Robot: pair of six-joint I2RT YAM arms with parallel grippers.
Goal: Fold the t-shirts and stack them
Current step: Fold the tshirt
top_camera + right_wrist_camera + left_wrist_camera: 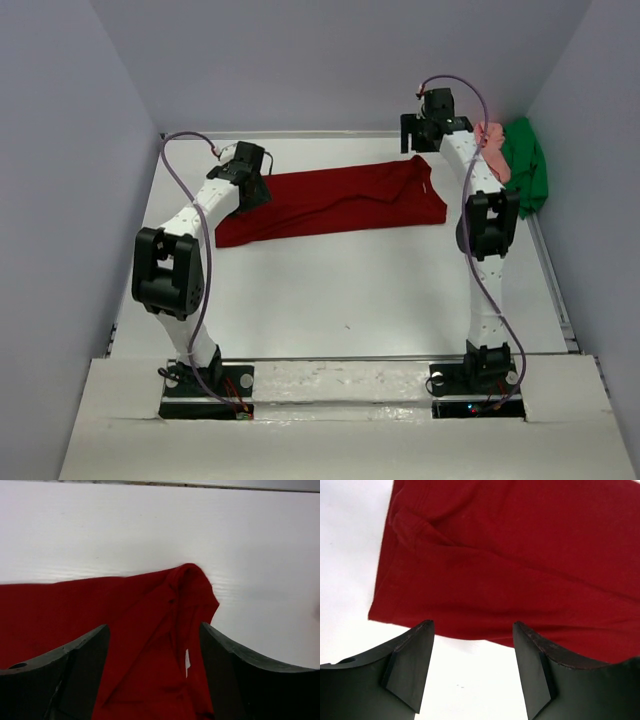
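The dark red t-shirt (pixel 340 205) lies flat as a long folded band across the back of the table. My left gripper (pixel 255 192) hovers over its left end, open; in the left wrist view the shirt (pixel 520 555) fills the top and the gripper (pixel 472 625) frames its near hem. Over the shirt's right end, my right gripper (pixel 418 148) is open, fingers wide on either side of the rumpled collar end (pixel 190 585), holding nothing. The pale pink t-shirt (pixel 492 145) and bright green t-shirt (pixel 528 165) lie bunched together at the back right.
Grey walls close in the white table (pixel 350 290) on the left, back and right. The upright right arm (pixel 490 230) stands just in front of the bunched shirts. A metal strip (pixel 555 290) runs along the table's right edge.
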